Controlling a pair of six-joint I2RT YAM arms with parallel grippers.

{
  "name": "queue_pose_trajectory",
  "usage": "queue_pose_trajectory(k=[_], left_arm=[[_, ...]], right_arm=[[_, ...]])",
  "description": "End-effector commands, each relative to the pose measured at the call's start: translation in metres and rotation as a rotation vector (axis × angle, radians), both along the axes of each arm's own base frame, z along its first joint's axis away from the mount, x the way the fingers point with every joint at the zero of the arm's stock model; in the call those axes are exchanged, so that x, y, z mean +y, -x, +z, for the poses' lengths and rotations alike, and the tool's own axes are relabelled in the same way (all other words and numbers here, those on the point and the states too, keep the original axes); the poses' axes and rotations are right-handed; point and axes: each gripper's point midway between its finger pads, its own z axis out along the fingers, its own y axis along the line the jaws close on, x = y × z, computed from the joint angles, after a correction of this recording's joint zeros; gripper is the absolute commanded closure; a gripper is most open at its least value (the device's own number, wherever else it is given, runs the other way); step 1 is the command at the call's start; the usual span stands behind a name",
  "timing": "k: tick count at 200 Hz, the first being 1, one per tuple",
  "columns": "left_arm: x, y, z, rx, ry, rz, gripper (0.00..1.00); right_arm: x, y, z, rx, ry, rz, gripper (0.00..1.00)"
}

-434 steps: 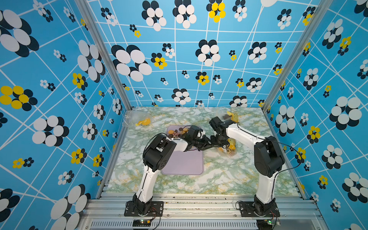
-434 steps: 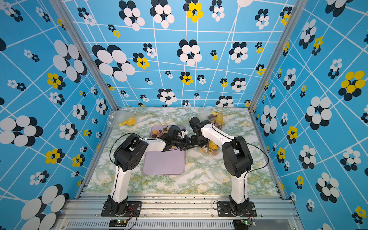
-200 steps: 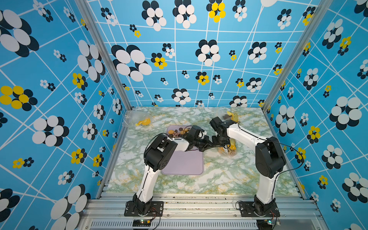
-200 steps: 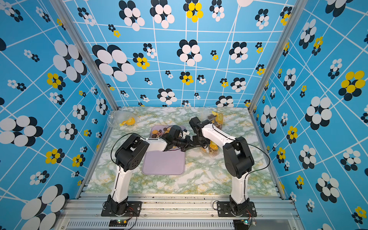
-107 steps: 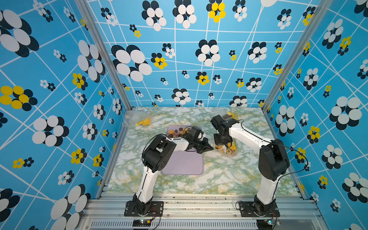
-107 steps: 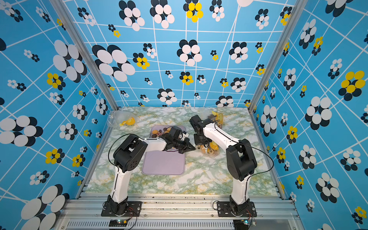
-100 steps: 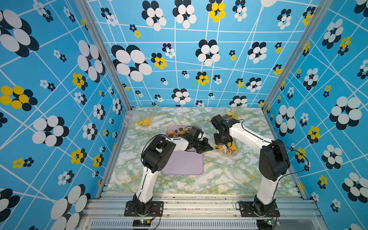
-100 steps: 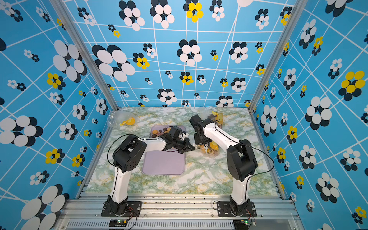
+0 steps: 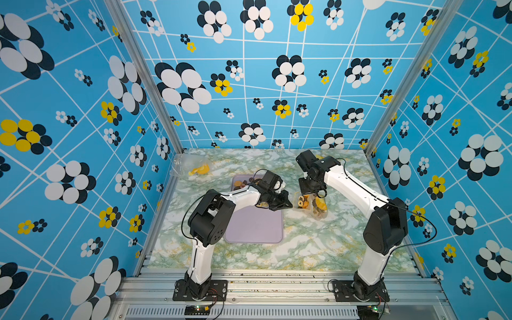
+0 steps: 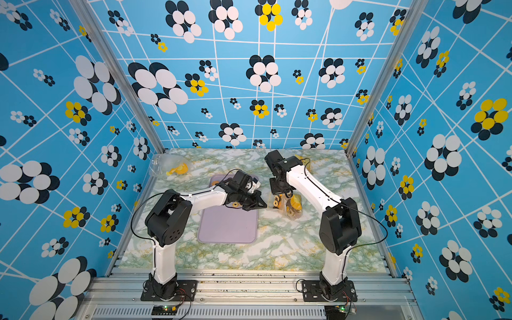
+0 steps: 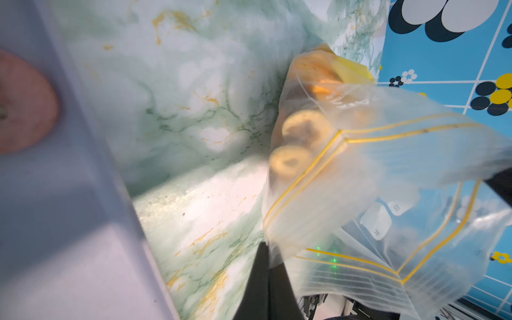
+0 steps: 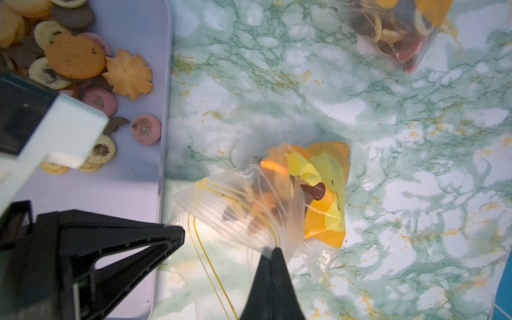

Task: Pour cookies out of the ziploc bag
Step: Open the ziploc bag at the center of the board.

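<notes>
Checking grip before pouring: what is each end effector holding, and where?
The ziploc bag: left end effector and right end effector each pinch its film by the mouth.

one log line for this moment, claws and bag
left claw: shut on bag | right claw: shut on bag | bag: beside tray, cookies inside | tray: some cookies

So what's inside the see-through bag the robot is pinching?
Round tan and dark brown cookies, plus a big yellow-and-orange piece. The crinkly ziploc bag blurs them, so cookies deeper in the pile are hidden.
</notes>
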Motion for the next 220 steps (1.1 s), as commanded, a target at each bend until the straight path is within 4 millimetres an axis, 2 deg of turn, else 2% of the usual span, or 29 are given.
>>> queue_pose_trajectory(k=[1,27,56,105,132,145,149,155,163,167,175,187,205,220], left_arm=[[0.011,0.002,0.015,-0.057,-0.052,-0.03,1.0],[0.017,0.002,0.015,-0.065,-0.085,-0.035,1.0],[0.035,0.001,0.013,-0.087,-0.166,-0.026,1.0],[0.062,-0.001,0.01,-0.118,-0.301,-0.006,1.0],[0.076,-0.009,0.017,-0.143,-0.334,0.015,1.0],[0.075,-0.01,0.021,-0.145,-0.298,0.012,1.0],[0.075,-0.011,0.022,-0.144,-0.283,0.014,0.92],[0.076,-0.012,0.02,-0.139,-0.265,0.02,0.71],[0.079,-0.013,0.034,-0.176,-0.22,0.045,0.44],[0.08,-0.014,0.042,-0.207,-0.197,0.063,0.36],[0.083,-0.016,0.056,-0.264,-0.153,0.089,0.26],[0.084,-0.014,0.075,-0.335,-0.107,0.095,0.21],[0.075,-0.007,0.098,-0.394,-0.012,0.055,0.25],[0.064,0.002,0.107,-0.418,0.046,0.013,0.25]], right_arm=[[-0.001,0.01,0.021,0.006,-0.03,0.027,1.0],[0.002,0.013,0.021,0.024,-0.051,0.037,1.0],[0.009,0.016,0.024,0.041,-0.113,0.057,1.0],[0.044,0.019,0.02,0.081,-0.305,0.076,1.0],[0.068,0.013,0.021,0.099,-0.419,0.087,1.0],[0.074,0.011,0.02,0.109,-0.445,0.094,1.0],[0.075,0.01,0.019,0.109,-0.447,0.093,1.0],[0.075,0.008,0.019,0.107,-0.449,0.092,1.0],[0.076,0.007,0.018,0.106,-0.449,0.091,1.0],[0.077,0.006,0.018,0.105,-0.45,0.091,1.0],[0.078,0.005,0.018,0.106,-0.456,0.091,1.0],[0.08,0.005,0.018,0.109,-0.464,0.091,1.0],[0.082,0.003,0.016,0.111,-0.469,0.087,1.0],[0.083,0.003,0.014,0.118,-0.47,0.084,1.0]])
